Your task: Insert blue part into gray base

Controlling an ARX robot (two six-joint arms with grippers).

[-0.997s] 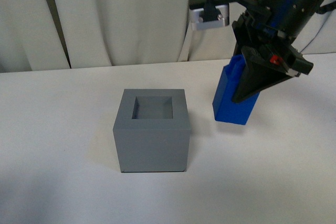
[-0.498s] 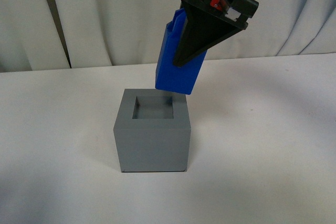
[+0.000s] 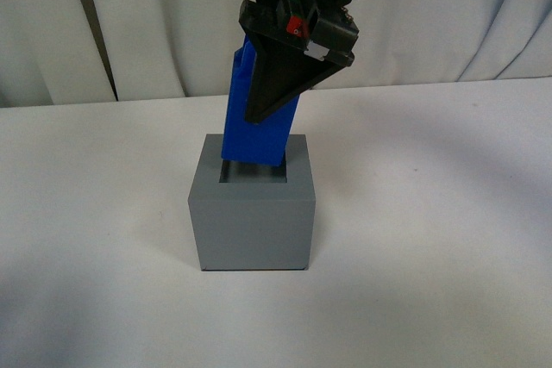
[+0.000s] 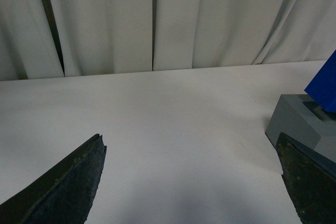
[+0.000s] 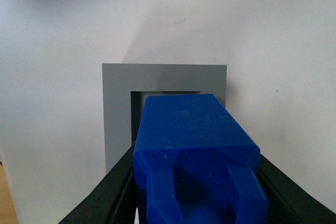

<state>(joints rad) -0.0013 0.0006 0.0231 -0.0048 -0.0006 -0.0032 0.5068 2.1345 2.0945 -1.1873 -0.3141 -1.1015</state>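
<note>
Right gripper (image 3: pixel 259 116) clamped on blue part (image 3: pixel 255 137), grip high on block. Over last second I swung it from the table (image 3: pixel 431 213) right of gray base (image 3: pixel 250 223), up and across. Lower end now at recess mouth; can't tell if it's entered or just hovering over it. Block leans off vertical. Right wrist view: blue part (image 5: pixel 194 129) roughly centred over gray base (image 5: pixel 116 103) opening, recess edge showing on far and one side. Judgement: transport done, straighten then lower. Left gripper (image 4: pixel 189 192) jaws wide apart, empty, parked off to side.

Tilted blue part (image 3: pixel 254 122) over the gray base (image 3: pixel 251 221) recess.
</note>
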